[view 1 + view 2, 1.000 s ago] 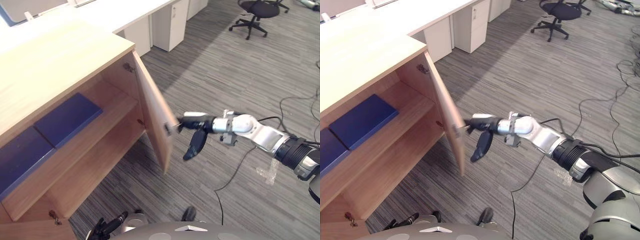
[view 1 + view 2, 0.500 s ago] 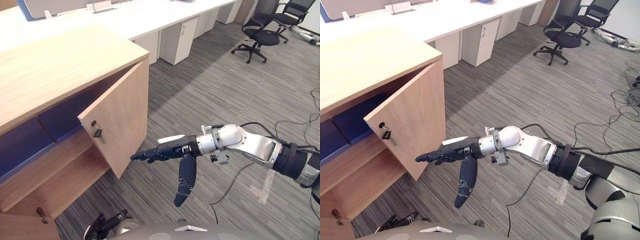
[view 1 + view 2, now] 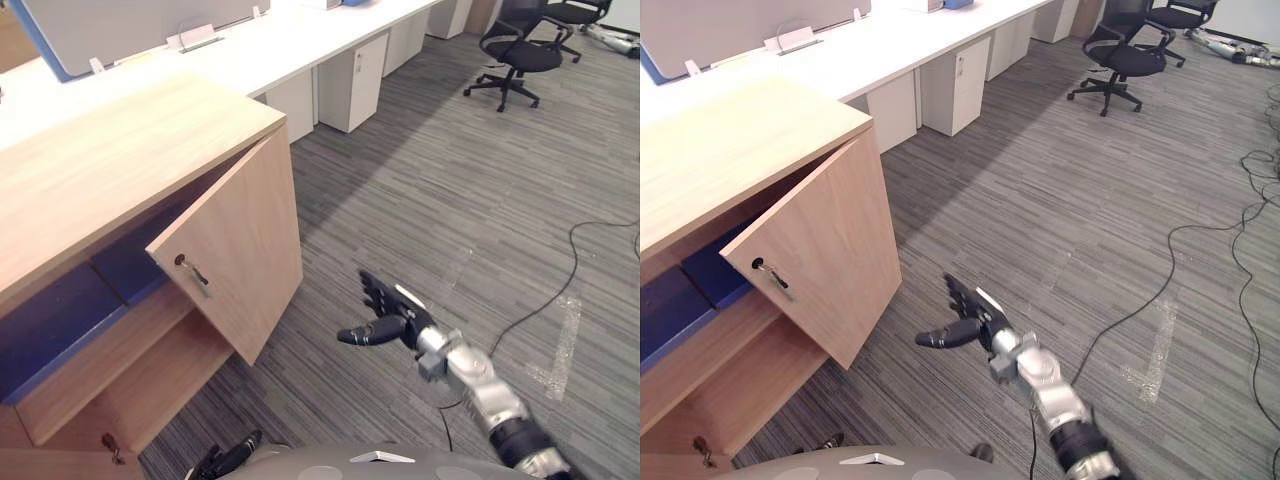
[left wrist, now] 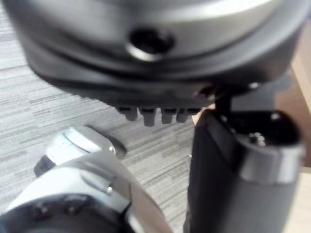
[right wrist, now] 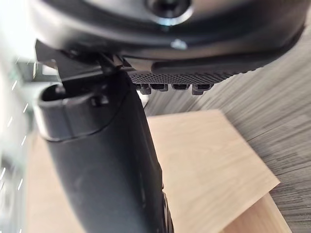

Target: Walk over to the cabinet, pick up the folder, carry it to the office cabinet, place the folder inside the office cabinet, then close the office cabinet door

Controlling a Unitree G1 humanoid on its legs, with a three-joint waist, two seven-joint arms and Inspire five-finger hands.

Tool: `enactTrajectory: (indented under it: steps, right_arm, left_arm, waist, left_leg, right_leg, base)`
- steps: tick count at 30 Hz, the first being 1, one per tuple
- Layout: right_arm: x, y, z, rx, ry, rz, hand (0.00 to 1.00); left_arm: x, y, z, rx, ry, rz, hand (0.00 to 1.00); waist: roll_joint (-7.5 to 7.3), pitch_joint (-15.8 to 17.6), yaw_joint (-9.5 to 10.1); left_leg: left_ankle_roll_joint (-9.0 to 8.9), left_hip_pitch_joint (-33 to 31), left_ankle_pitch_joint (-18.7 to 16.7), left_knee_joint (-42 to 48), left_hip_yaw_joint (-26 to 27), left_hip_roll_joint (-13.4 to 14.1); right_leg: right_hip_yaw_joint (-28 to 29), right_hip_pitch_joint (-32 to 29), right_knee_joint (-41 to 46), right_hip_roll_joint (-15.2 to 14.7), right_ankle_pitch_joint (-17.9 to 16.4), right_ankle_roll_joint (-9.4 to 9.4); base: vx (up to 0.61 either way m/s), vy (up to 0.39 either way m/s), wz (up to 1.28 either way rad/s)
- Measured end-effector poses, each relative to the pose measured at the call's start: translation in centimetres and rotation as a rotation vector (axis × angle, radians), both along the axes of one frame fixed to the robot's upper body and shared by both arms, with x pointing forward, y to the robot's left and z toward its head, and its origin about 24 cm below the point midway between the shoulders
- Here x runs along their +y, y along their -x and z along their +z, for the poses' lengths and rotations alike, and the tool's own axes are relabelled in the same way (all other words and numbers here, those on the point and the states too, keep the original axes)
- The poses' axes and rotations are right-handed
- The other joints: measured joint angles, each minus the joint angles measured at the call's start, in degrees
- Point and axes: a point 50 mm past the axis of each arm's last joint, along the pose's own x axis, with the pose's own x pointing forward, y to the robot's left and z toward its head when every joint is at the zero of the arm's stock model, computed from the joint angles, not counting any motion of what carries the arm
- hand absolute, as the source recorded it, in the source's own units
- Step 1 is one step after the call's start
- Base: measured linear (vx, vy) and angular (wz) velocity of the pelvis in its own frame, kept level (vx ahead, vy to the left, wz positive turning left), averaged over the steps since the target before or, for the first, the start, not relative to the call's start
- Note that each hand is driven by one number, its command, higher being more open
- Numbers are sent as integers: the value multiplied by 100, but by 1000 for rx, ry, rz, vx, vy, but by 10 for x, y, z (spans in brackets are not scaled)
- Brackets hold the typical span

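Note:
The wooden office cabinet (image 3: 110, 150) stands at the left, its door (image 3: 240, 250) swung most of the way toward shut, with a key (image 3: 190, 270) in the lock. Two blue folders (image 3: 55, 335) (image 3: 715, 275) lie flat on the upper shelf behind the door. My right hand (image 3: 385, 315) hovers low over the carpet to the right of the door, open and holding nothing, well apart from the door's edge. The right wrist view shows the door panel (image 5: 209, 165) beyond that hand. My left hand (image 3: 228, 458) hangs low at the bottom edge, fingers relaxed.
White desks with drawer units (image 3: 350, 60) run along the back behind the cabinet. A black office chair (image 3: 520, 50) stands at the far right. Grey carpet with a pale tape mark (image 3: 565, 335) lies to the right of the cabinet.
The door has swung from wide open to nearly shut. My right hand has come off the door and dropped back to the right. The camera has also shifted.

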Motion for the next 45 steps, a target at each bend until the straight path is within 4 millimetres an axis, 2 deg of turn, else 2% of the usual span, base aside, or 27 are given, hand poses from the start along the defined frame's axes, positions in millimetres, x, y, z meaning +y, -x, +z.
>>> enactTrajectory:
  steps: [2,5,6,7,9,12,13,15,17,19,21,25,27,28,31,33,36,40,42,45]
  right_arm:
    - [4,25,-34,173,27,-106,100]
    - [14,59,-69,409,92,-128,100]
    - [16,65,-74,451,111,-122,100]
    - [18,80,-84,543,136,-128,100]
    - [14,93,-90,614,141,-167,100]
    - [-4,93,-90,632,138,-323,100]
    - [-11,94,-90,636,136,-379,100]
    - [-17,95,-90,641,130,-440,100]
    - [-16,96,-90,642,98,-476,100]
    - [-10,91,-90,631,54,-506,100]
    - [-6,88,-89,622,-23,-583,100]
    - [-5,86,-88,616,-84,-645,100]
    - [-5,86,-88,616,-109,-670,100]
    - [-5,87,-89,622,-118,-681,100]
    - [-4,95,-92,655,-146,-738,100]
    - [-7,102,-94,679,-178,-810,100]
    - [-19,111,-95,691,-188,-896,100]
    - [-27,140,-100,754,-192,-1001,100]
    - [-28,156,-102,796,-198,-1056,100]
    - [-24,159,-103,813,-194,-1056,100]
  left_arm:
    - [0,-2,0,9,-12,1,100]
    - [-2,-7,-1,25,-26,-14,100]
    - [-2,-8,-1,25,-30,-14,100]
    - [-3,-11,-1,26,-40,-18,100]
    - [-5,-14,-2,31,-42,-40,100]
    - [-6,-23,-1,29,-67,-122,100]
    - [-4,-26,-1,24,-78,-141,100]
    - [3,-31,1,23,-110,-173,100]
    - [10,-31,2,30,-136,-186,100]
    - [17,-30,3,40,-163,-198,100]
    - [21,-27,3,61,-179,-214,100]
    - [22,-24,3,63,-168,-164,100]
    - [22,-23,2,64,-155,-131,100]
    - [22,-24,2,59,-151,-111,100]
    - [26,-25,3,56,-155,-86,100]
    - [26,-30,3,44,-152,-66,100]
    - [19,-30,1,45,-131,-53,100]
    - [17,-29,1,47,-122,-50,100]
    - [20,-29,1,47,-127,-56,100]
    - [25,-28,2,49,-133,-64,100]
  waist:
    - [31,35,-8]
    - [36,37,51]
    - [48,49,55]
    - [70,102,70]
    - [44,151,69]
    - [47,228,30]
    - [-23,245,31]
    - [-163,316,34]
    - [-310,408,14]
    - [-427,511,10]
    - [-485,579,-17]
    - [-482,580,-152]
    - [-473,590,-194]
    - [-486,594,-238]
    - [-610,581,-279]
    - [-620,571,-293]
    - [-493,540,-365]
    - [-480,514,-441]
    - [-535,502,-446]
    - [-646,546,-464]
  left_leg:
    - [4,76,-3,-27,-32,-21]
    - [35,86,21,-50,-143,-92]
    - [49,110,32,-58,-186,-108]
    - [72,225,48,-71,-279,-163]
    - [91,328,62,-74,-423,-251]
    - [190,496,123,-84,-643,-469]
    - [254,536,142,-93,-728,-588]
    - [371,568,124,-129,-806,-759]
    - [439,573,133,-175,-815,-826]
    - [445,559,138,-182,-812,-791]
    - [445,526,138,-186,-909,-621]
    - [387,462,176,-329,-1254,-470]
    - [320,447,269,-467,-1433,-401]
    - [259,438,401,-560,-1547,-408]
    - [65,461,553,-735,-1762,-393]
    - [-47,464,597,-765,-1887,-354]
    - [-157,486,630,-766,-2050,-178]
    - [-240,434,670,-769,-2229,-101]
    - [-310,314,719,-766,-2393,-108]
    - [-381,112,829,-747,-2594,-115]
  right_leg:
    - [-42,78,-1,-24,-6,22]
    - [-156,141,30,-81,-8,56]
    - [-186,184,30,-102,-4,67]
    - [-263,329,34,-165,4,87]
    - [-413,519,73,-262,-22,145]
    - [-607,538,929,-743,-391,308]
    - [-638,459,1375,-977,-584,343]
    - [-574,310,1912,-1314,-745,294]
    - [-233,183,2099,-1401,-748,264]
    - [284,46,2192,-1322,-658,141]
    - [1124,-55,2204,-1034,-416,56]
    - [2087,-146,2298,-737,-384,88]
    - [2479,-136,2261,-601,-505,197]
    - [2674,-91,2210,-551,-678,261]
    - [2641,266,1798,-558,-1238,527]
    - [2520,490,1550,-533,-1511,691]
    - [2302,693,1403,-351,-1557,625]
    - [2006,886,1248,-242,-1590,596]
    - [1815,922,1172,-222,-1588,590]
    - [1533,917,1151,-184,-1584,558]
  base:
    - [16,53,11]
    - [8,42,20]
    - [29,78,33]
    - [28,79,39]
    - [8,100,44]
    - [-32,151,51]
    - [-39,101,41]
    - [-98,130,24]
    - [-100,80,4]
    - [-99,49,-1]
    - [-47,-6,14]
    - [13,-74,41]
    - [43,-121,39]
    - [45,-155,44]
    - [52,-222,41]
    - [40,-217,34]
    - [24,-144,32]
    - [58,-85,36]
    - [79,-33,43]
    - [32,-34,50]
